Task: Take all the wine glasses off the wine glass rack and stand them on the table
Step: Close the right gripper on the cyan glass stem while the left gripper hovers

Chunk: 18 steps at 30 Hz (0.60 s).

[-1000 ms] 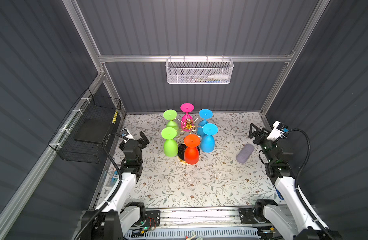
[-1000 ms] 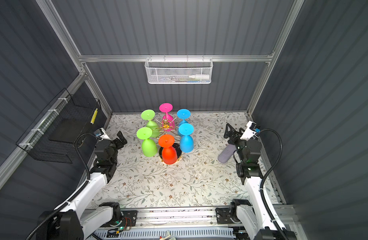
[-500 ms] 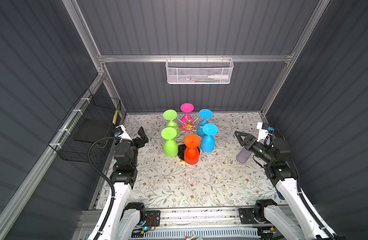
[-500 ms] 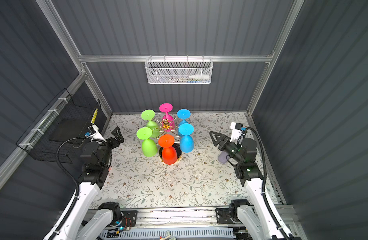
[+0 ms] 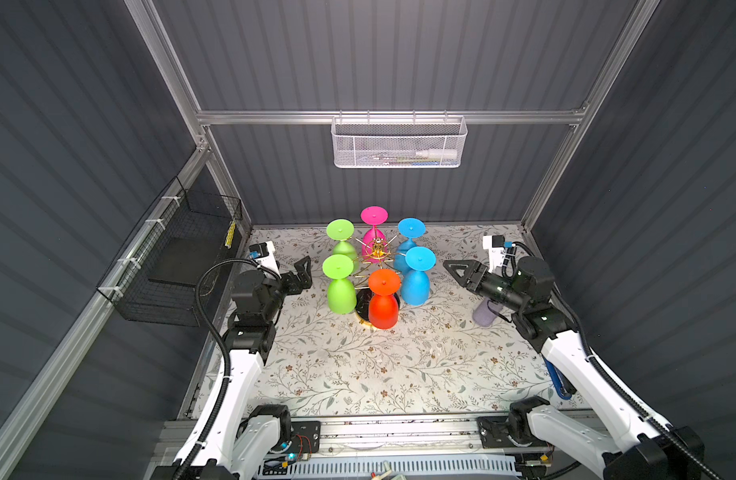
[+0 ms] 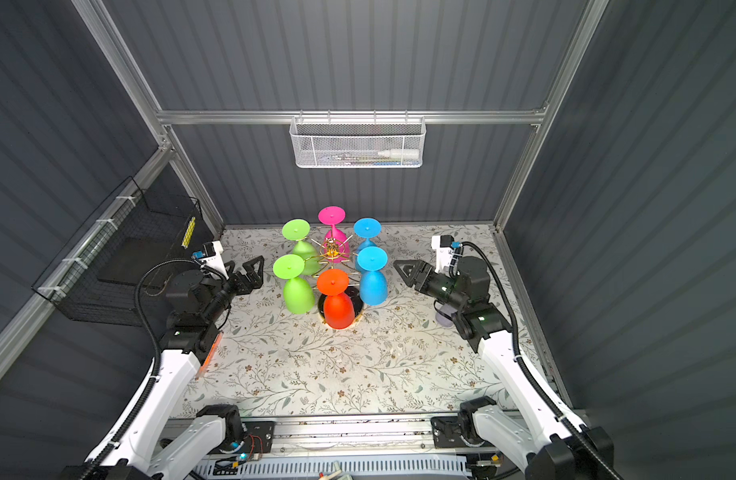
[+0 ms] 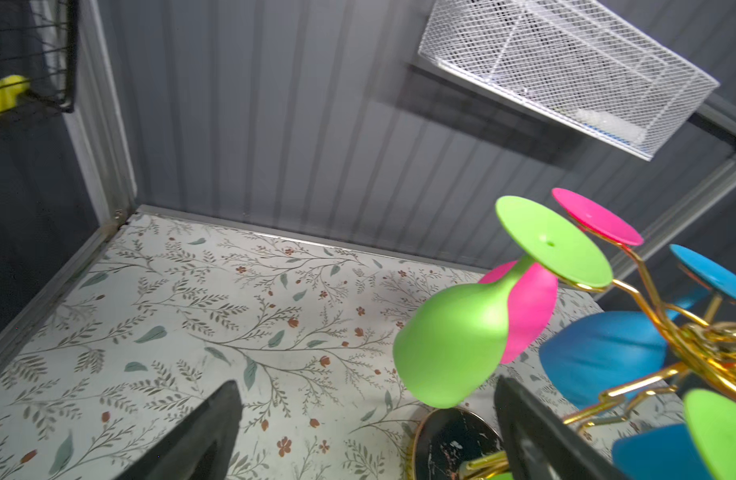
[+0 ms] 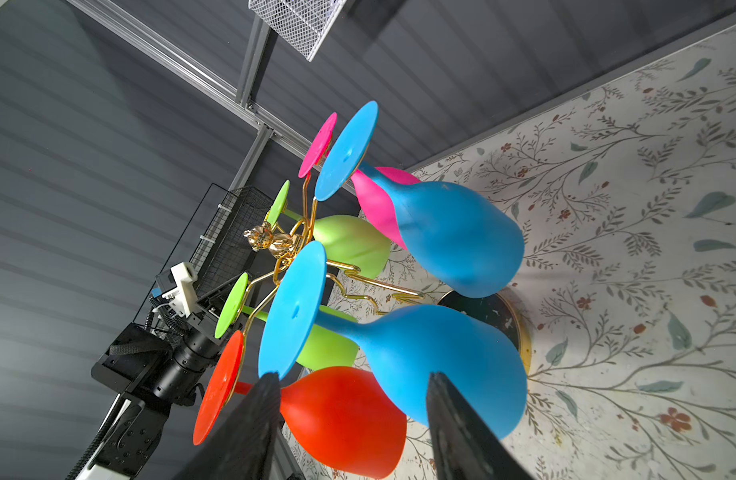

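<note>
Swinging inward from the sides of the desk (image 5: 379,374) over the last second, both arms are now facing the wine glass rack (image 5: 376,248). The right end effector (image 5: 457,269) is hovering empty, jaws apart, aiming at the nearer blue wine glass (image 5: 415,286) without touching it; the left end effector (image 5: 302,270) is waiting wide open near a green glass (image 5: 340,295). Doing this step well is probably requiring a gentle grip on the bowl, then sliding the stem outward along its wire loop. That blue wine glass is hanging upside down on the rack, foot up, mouth down, long axis vertical.
</note>
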Each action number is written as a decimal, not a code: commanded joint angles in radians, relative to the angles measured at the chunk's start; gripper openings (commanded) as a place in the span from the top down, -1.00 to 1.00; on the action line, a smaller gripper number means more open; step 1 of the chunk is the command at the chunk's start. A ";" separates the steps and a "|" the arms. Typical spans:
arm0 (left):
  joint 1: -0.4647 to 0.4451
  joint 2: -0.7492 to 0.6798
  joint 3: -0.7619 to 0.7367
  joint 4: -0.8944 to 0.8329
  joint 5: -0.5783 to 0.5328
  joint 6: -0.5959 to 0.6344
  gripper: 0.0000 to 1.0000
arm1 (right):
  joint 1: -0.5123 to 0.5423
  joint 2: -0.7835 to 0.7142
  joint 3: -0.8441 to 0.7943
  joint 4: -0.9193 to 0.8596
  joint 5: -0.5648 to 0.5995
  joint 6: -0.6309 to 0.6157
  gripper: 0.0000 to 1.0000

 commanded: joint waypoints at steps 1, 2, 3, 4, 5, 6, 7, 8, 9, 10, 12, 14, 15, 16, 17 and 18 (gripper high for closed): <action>0.008 0.007 0.042 -0.024 0.112 0.026 -0.91 | 0.014 0.015 0.039 0.003 -0.002 0.020 -0.18; 0.008 0.007 0.046 -0.028 0.120 0.027 -0.91 | 0.018 0.022 0.044 0.003 -0.006 0.024 -0.17; 0.008 0.009 0.050 -0.032 0.129 0.030 -0.90 | 0.022 0.029 0.048 0.006 -0.010 0.026 -0.17; 0.008 0.010 0.054 -0.035 0.145 0.032 -0.89 | 0.029 0.034 0.053 0.009 -0.011 0.029 -0.17; 0.008 0.012 0.060 -0.038 0.157 0.032 -0.88 | 0.036 0.040 0.058 0.009 -0.008 0.031 -0.18; 0.008 0.013 0.065 -0.041 0.162 0.029 -0.87 | 0.042 0.045 0.062 0.010 -0.006 0.033 -0.18; 0.008 0.015 0.071 -0.043 0.162 0.028 -0.87 | 0.048 0.052 0.068 0.011 -0.007 0.034 -0.18; 0.008 0.016 0.076 -0.047 0.193 0.028 -0.86 | 0.052 0.058 0.074 0.012 -0.007 0.036 -0.18; 0.007 0.016 0.082 -0.053 0.199 0.028 -0.86 | 0.056 0.064 0.080 0.012 -0.006 0.036 -0.18; 0.006 0.015 0.087 -0.057 0.203 0.028 -0.86 | 0.061 0.072 0.086 0.014 -0.006 0.037 -0.17; 0.006 0.013 0.085 -0.051 0.216 0.021 -0.86 | 0.066 0.084 0.096 0.019 -0.006 0.045 -0.17; 0.007 0.012 0.085 -0.045 0.236 0.010 -0.86 | 0.069 0.097 0.103 0.031 -0.008 0.054 -0.15; 0.006 0.010 0.085 -0.043 0.241 0.004 -0.85 | 0.071 0.100 0.109 0.035 -0.010 0.057 -0.13; 0.006 0.008 0.085 -0.043 0.243 -0.001 -0.85 | 0.073 0.100 0.116 0.038 -0.013 0.060 -0.10; 0.006 0.005 0.084 -0.043 0.242 -0.003 -0.85 | 0.075 0.116 0.122 0.041 -0.015 0.060 -0.08; 0.006 0.002 0.084 -0.043 0.242 -0.002 -0.85 | 0.078 0.134 0.128 0.041 -0.016 0.063 -0.05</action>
